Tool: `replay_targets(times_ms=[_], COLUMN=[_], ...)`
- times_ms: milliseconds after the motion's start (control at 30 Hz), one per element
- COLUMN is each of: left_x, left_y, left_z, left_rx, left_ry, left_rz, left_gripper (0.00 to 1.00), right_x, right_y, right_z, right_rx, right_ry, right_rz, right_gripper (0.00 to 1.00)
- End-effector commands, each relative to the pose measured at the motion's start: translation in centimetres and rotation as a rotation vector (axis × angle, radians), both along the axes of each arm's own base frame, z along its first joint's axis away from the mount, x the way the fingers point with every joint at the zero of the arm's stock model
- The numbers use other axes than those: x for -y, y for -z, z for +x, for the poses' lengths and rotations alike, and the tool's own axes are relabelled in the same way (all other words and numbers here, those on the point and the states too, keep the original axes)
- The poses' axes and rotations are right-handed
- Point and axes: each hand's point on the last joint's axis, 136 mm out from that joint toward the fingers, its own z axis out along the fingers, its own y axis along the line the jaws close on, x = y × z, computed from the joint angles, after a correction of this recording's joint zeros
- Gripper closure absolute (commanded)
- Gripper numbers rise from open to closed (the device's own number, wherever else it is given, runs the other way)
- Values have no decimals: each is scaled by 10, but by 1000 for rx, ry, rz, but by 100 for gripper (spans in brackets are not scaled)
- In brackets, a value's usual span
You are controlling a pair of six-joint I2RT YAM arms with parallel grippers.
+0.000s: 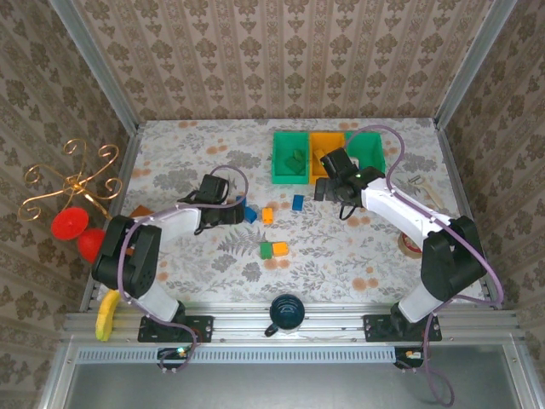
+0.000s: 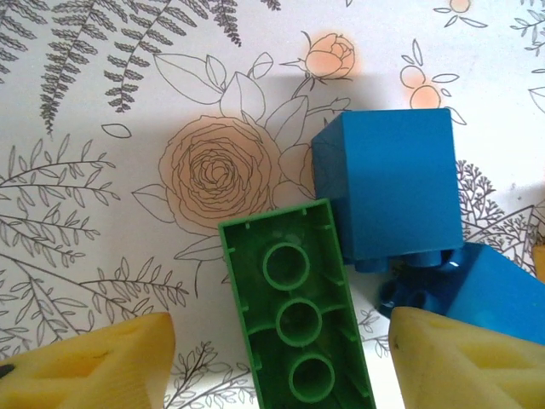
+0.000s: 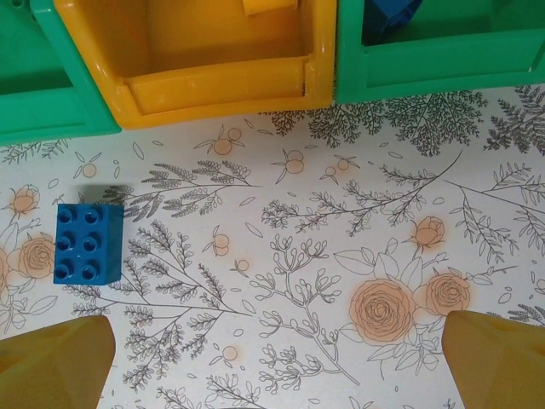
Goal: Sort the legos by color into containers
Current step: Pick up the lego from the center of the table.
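Observation:
A green lego [image 2: 294, 328] lies studs-down on the floral cloth between the yellow fingers of my left gripper [image 2: 281, 331], which is open, with a gap on each side. Two blue legos [image 2: 387, 183] lie near its far right end. From above, my left gripper [image 1: 233, 213] sits beside a blue lego [image 1: 250, 215]. My right gripper [image 3: 277, 341] hangs open over bare cloth in front of the containers: green bin [image 1: 281, 175], orange bin [image 1: 312, 152] and green bin [image 1: 375, 153]. Another blue lego [image 3: 85, 243] lies to its left. An orange lego [image 1: 267, 216] and a green-and-orange pair [image 1: 273, 250] lie mid-table.
A dark cup [image 1: 287, 313] stands at the near edge between the arm bases. A tape roll [image 1: 412, 244] lies at the right; an orange-brown tile [image 1: 140, 210], red toys [image 1: 68, 226] and a yellow piece [image 1: 106, 313] sit at the left.

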Motion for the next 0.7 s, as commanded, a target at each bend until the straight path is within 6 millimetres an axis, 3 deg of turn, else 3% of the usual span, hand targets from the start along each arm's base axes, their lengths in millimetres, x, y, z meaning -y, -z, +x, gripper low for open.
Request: replay_targets(times_ms=[0, 133, 367, 467, 667], left_x=[1, -1, -2, -3, 1], left_y=[1, 9, 6, -4, -45], left_z=[6, 4, 5, 7, 19], left_rx=[-2, -26, -21, 8, 113], left_ry=[0, 0, 0, -6, 5], left_rz=[20, 48, 54, 53, 31], left_gripper=[37, 43, 67, 74, 76], right_x=[5, 4, 2, 2, 9], right_y=[-8, -8, -11, -13, -22], right_z=[-5, -4, 1, 2, 0], right_rx=[17, 17, 28, 36, 67], right_ry=[31, 32, 37, 42, 69], right_rz=[-8, -5, 3, 4, -6], right_gripper=[0, 0, 0, 0, 0])
